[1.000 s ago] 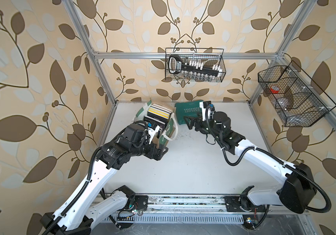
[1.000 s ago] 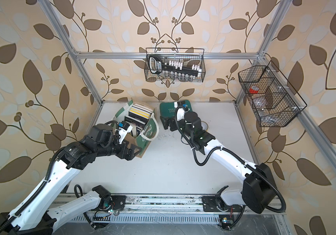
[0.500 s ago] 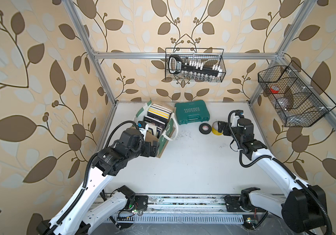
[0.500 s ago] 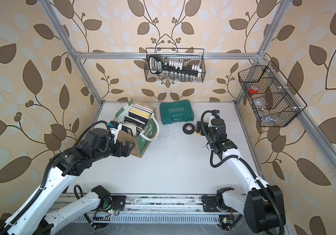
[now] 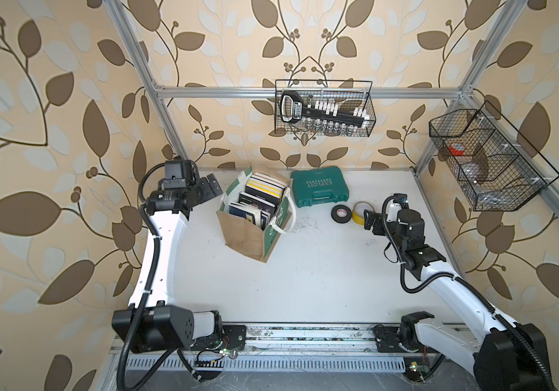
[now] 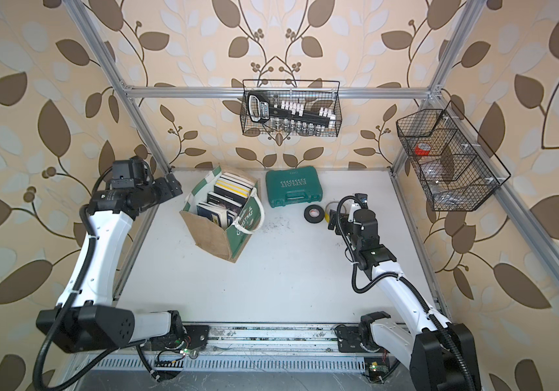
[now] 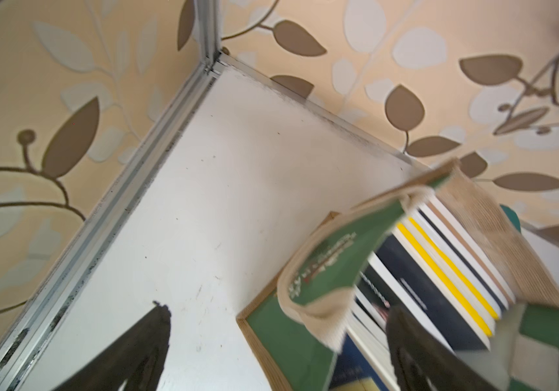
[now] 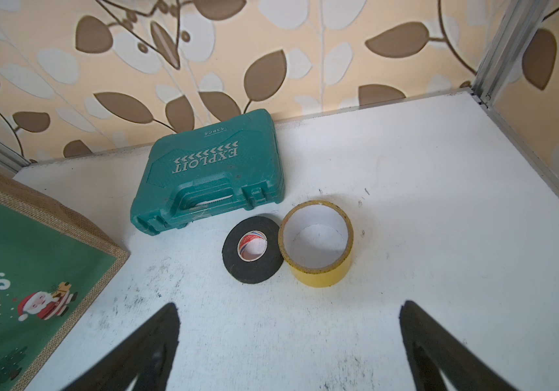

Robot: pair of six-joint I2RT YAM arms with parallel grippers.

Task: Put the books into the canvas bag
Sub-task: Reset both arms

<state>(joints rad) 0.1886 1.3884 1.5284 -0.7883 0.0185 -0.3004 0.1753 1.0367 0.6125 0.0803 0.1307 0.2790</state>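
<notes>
1. Both arms have pulled back since a second ago. The left gripper [image 5: 211,188] is off the canvas bag [image 5: 245,233] and sits beside it near the left wall. The right gripper [image 5: 370,220] has left the green tool case [image 5: 320,189] and hangs just right of the tape rolls.
2. Left jaws are spread wide with nothing between them. Right jaws are equally wide and empty.
3. The books [image 5: 261,199] are inside the bag, standing on edge in a packed row. The bag is upright at the back left of the table [image 5: 305,270], just beside the tool case.
4. Top views only: a back-wall wire basket [image 5: 323,108] and a right-wall wire basket [image 5: 488,159].
5. Left wrist only: the books' yellow, navy and tan edges close up, with a white rope handle [image 7: 318,315] drooping over the bag's green panel. This view is blurred.
6. Right wrist only: a Santa print [image 8: 42,304] on the bag — plus black tape [image 8: 252,250] just beside yellow tape [image 8: 318,267]. In a top view the right gripper [image 6: 334,221] partly hides the yellow roll.
</notes>
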